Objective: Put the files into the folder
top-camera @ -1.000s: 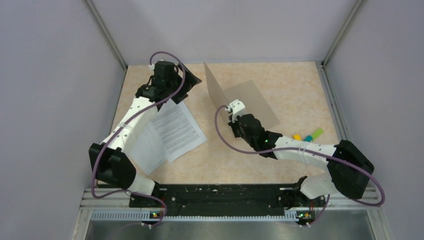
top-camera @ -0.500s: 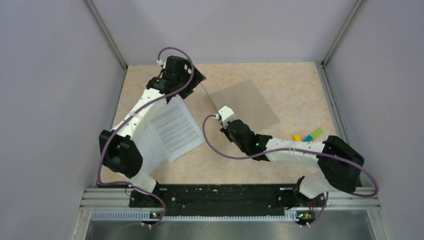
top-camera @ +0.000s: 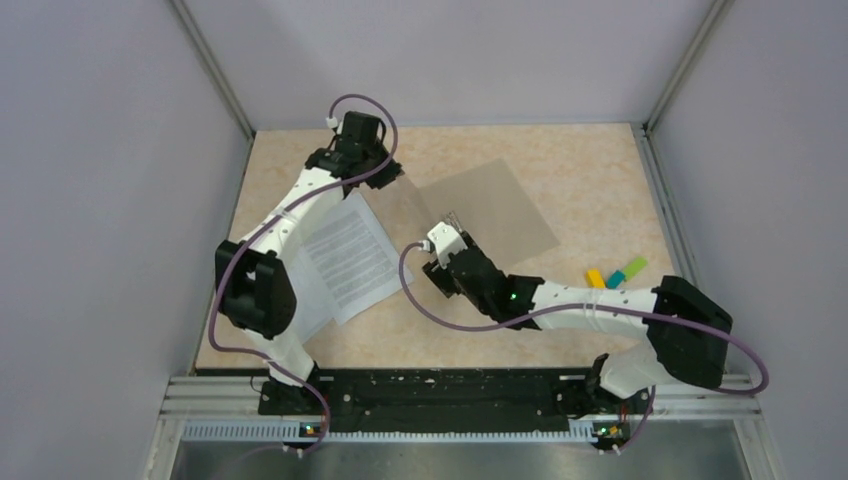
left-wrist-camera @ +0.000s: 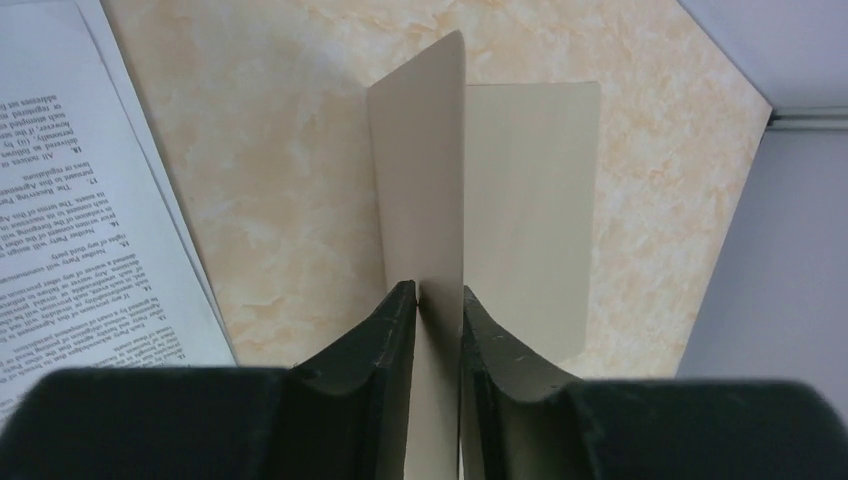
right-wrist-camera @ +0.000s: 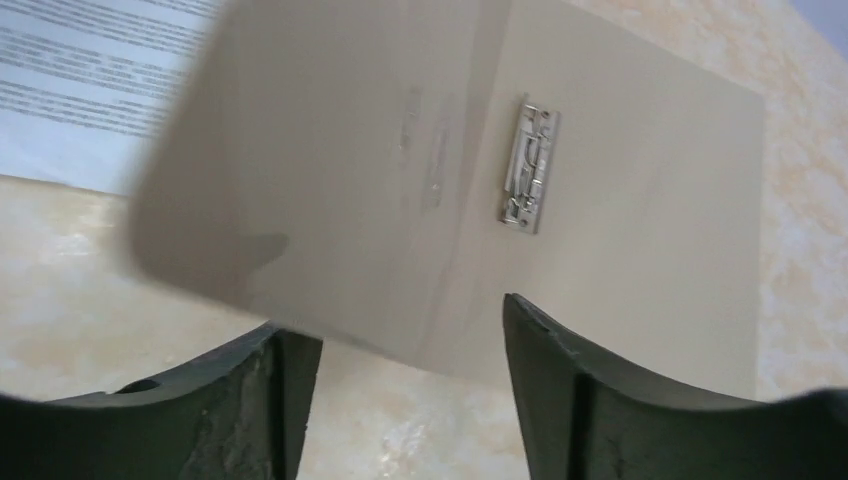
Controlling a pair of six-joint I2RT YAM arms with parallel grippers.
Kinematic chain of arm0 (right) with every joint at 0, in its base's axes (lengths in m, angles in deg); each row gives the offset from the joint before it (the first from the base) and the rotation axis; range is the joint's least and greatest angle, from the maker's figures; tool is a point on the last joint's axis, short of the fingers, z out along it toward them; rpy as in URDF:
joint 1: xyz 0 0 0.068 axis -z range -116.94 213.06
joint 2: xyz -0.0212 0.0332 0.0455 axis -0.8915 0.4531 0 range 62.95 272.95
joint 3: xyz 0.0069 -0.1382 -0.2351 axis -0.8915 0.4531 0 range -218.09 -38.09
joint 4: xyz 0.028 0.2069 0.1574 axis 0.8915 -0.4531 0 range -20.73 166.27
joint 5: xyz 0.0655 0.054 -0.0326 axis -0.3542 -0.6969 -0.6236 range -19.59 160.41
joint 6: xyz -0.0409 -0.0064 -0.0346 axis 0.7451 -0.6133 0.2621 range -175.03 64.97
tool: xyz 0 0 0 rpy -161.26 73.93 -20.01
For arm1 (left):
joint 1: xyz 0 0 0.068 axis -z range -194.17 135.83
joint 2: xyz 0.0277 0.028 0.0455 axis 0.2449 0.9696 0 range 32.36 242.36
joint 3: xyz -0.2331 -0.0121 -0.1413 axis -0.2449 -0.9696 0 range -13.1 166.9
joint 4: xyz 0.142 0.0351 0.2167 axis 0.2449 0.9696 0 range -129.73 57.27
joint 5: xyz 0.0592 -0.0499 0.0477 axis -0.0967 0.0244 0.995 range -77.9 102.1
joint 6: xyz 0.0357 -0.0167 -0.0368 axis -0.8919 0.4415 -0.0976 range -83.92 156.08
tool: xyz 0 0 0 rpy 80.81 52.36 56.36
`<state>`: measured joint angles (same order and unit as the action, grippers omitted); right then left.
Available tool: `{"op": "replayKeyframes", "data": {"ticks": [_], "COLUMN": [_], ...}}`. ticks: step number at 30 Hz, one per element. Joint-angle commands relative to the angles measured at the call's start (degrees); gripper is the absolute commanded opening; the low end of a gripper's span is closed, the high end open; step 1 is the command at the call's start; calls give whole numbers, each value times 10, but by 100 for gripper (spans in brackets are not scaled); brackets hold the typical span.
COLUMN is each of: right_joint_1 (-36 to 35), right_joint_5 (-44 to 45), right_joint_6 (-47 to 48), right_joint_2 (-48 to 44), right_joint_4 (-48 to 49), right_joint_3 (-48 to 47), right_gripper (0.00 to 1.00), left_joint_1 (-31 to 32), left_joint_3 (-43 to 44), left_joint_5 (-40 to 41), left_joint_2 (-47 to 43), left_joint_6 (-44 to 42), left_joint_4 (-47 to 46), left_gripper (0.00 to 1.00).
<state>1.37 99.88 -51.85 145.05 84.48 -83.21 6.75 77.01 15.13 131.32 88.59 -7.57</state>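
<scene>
The brown folder (top-camera: pixel 500 205) lies open on the table at centre back, its cover (top-camera: pixel 405 205) raised and leaning left. My left gripper (top-camera: pixel 383 177) is shut on the cover's far edge. In the left wrist view the cover (left-wrist-camera: pixel 425 170) stands edge-on between both fingers (left-wrist-camera: pixel 395 330). My right gripper (top-camera: pixel 440 255) is open just in front of the folder, holding nothing. Seen from the right wrist, the cover (right-wrist-camera: pixel 330 180) hangs beyond the spread right gripper (right-wrist-camera: pixel 410 320), beside the metal fastener (right-wrist-camera: pixel 528 168). The files (top-camera: pixel 345 255) lie fanned out, text up, left of the folder.
Small yellow (top-camera: pixel 594 274) and green (top-camera: pixel 630 267) blocks lie on the table to the right, by the right forearm. Purple walls close in the table on the left, back and right. The left forearm crosses above the files.
My left gripper has moved down to the raised cover and closed on its edge. The right gripper has let go of the cover, opened and drawn back to the left. The cover leans further left.
</scene>
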Motion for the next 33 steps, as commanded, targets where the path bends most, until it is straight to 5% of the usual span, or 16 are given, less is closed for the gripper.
{"op": "replayKeyframes", "data": {"ticks": [1, 9, 14, 28, 33], "right_joint_1": [-37, -53, -50, 104, 122], "right_joint_5": [-35, -157, -140, -194, -195], "right_joint_6": [-24, -82, -100, -197, -237], "right_joint_2": [-68, -170, -175, -145, -107], "right_joint_4": [-32, -118, -165, -226, -234], "right_joint_3": [-20, -29, -64, -78, -73], "right_gripper": [69, 83, 89, 89, 89], "left_joint_1": [-13, -39, -55, -78, -78], "left_joint_3": [23, -7, -35, -141, -186], "left_joint_5": [-43, -136, -208, -331, -282], "left_joint_2": [9, -10, -29, -100, -137], "left_joint_6": [-41, -115, -166, -228, -224], "left_joint_4": [-7, -19, -12, 14, 15], "left_gripper": [21, 10, 0, 0, 22]}}
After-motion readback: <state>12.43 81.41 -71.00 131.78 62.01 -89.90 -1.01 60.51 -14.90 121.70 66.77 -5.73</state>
